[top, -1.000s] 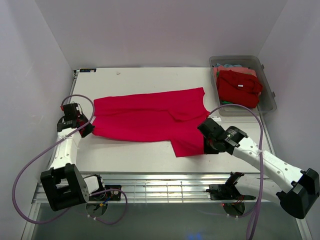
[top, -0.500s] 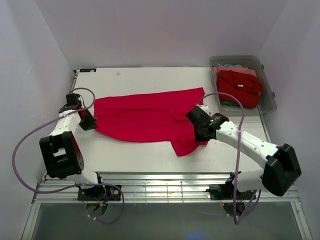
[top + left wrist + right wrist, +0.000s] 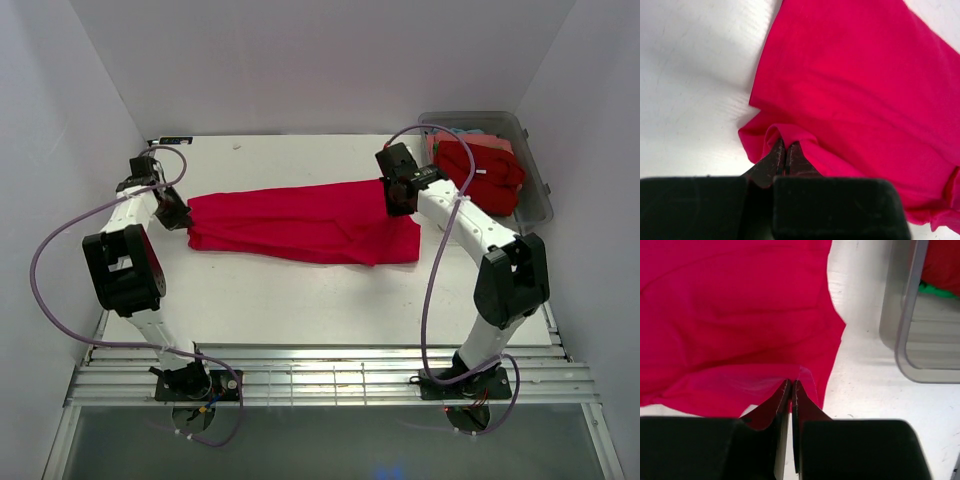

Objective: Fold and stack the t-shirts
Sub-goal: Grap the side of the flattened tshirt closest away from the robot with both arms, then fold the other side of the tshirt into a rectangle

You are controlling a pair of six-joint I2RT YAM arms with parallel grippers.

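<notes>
Closest to my bases, the white table [image 3: 300, 305] lies bare beyond the metal rail, and a purple cable [image 3: 45, 270] loops off my left arm. Further in, the red t-shirt [image 3: 300, 222] lies stretched across the middle of the table as a long band running left to right. It is doubled over on itself, with an uneven near edge and some creases toward the right. My left gripper [image 3: 785, 150] sits at the shirt's left end, its fingers pressed together on a small raised fold of fabric at the edge. The cloth bunches slightly around them, and beyond that the shirt runs off smooth, with white table to its left. My right gripper [image 3: 791, 386] is at the shirt's far right corner. Its fingers are also squeezed tight, pinching the edge of the cloth near where the fabric juts out to a point. Just past that gripper, to the right, stands the clear plastic bin [image 3: 902, 340], apart from the shirt with a strip of table between them. Inside it lies a heap of red clothing [image 3: 482, 170], with a bit of green showing beneath it and something pale blue at the far end.
</notes>
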